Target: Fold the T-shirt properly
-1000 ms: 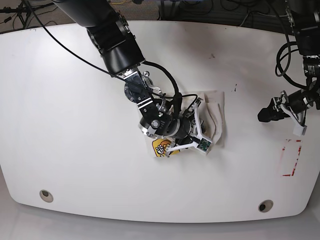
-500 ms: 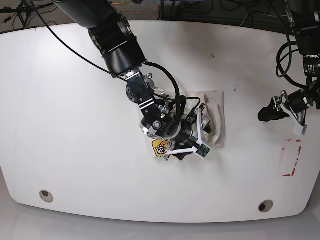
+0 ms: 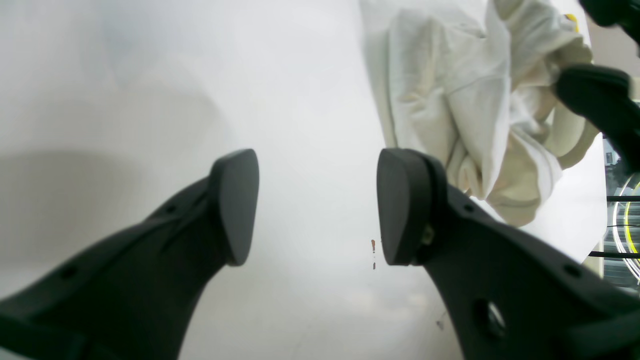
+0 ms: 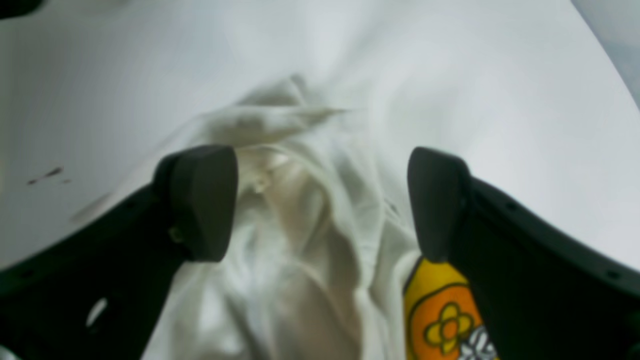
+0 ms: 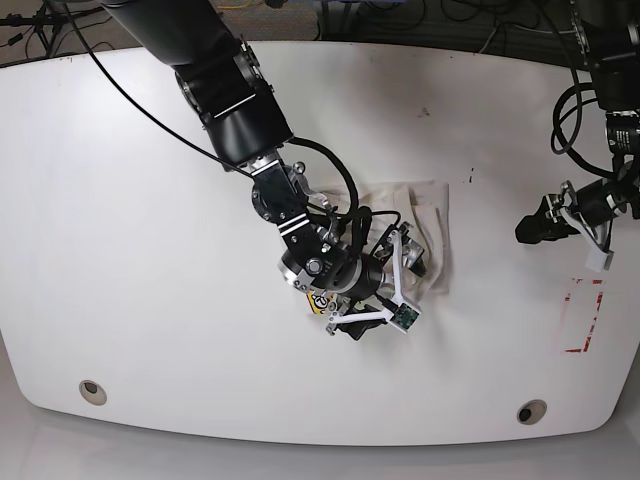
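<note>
The off-white T-shirt [image 5: 425, 215] lies bunched and wrinkled at the table's middle. Its yellow-orange badge [image 5: 318, 303] peeks out at the lower left, mostly under the arm. My right gripper [image 5: 352, 290] is open and points down onto the shirt. In the right wrist view its jaws [image 4: 320, 205] straddle a raised fold of the T-shirt [image 4: 300, 240], with the badge [image 4: 440, 320] by the right finger. My left gripper [image 5: 545, 225] is open and empty, well to the right of the shirt. In the left wrist view [image 3: 317, 207] the T-shirt [image 3: 465, 85] lies beyond its fingertips.
A red rectangle outline [image 5: 582, 315] is marked on the white table [image 5: 130, 230] at the right. Two round holes [image 5: 92, 390] [image 5: 531, 411] sit near the front edge. Small dark specks [image 5: 424, 111] mark the far side. Cables hang behind the table.
My right arm has shifted down and left over the shirt and turned, covering more of the badge and exposing more cloth at the top. The left arm has not moved.
</note>
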{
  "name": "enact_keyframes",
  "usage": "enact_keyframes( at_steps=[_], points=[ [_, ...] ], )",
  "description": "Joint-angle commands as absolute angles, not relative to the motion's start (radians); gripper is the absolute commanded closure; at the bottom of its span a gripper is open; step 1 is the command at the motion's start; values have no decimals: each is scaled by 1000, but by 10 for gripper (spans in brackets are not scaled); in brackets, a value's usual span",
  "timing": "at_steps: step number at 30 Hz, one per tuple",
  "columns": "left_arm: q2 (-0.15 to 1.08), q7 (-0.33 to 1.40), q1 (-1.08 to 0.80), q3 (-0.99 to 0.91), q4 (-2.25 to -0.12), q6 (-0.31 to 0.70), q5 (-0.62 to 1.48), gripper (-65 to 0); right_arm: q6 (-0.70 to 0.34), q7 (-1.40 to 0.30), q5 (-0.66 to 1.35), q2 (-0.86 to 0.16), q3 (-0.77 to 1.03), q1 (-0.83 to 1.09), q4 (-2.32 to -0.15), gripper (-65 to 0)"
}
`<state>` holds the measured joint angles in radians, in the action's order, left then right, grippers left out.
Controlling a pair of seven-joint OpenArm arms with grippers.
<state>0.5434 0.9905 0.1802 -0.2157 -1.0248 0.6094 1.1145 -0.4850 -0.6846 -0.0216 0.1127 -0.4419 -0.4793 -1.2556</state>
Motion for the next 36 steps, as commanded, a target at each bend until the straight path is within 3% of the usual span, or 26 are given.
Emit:
enact_keyframes(
  at_steps=[1,4,6,13,16,25,36],
  points=[
    [567,974,199,-222,-1041,616,1135,-351,-481,-627,-12,120,-440,-516,-1218,-509],
    [567,974,199,-222,-1041,616,1135,-351,-481,-607,-12,107,-441,-535,-1171,-499],
    [567,974,199,-222,-1041,616,1135,-351,-483,-596,-12,101,-441,-542,-1141,-445],
    [567,974,199,-222,-1041,616,1135,-351,-483,-572,-12,99,-441,-545,-1119,-103],
    [567,974,199,-222,-1041,616,1135,-351,-483,-572,-12,102,-443,-545,-1122,-11],
    [567,974,199,-222,-1041,616,1135,-351,-476,-590,-12,122,-575,-545,-1158,-6],
    [565,975,199,-222,-1040,616,1135,-351,-469,-616,-12,156,-573,-555,-1122,-8]
  ],
)
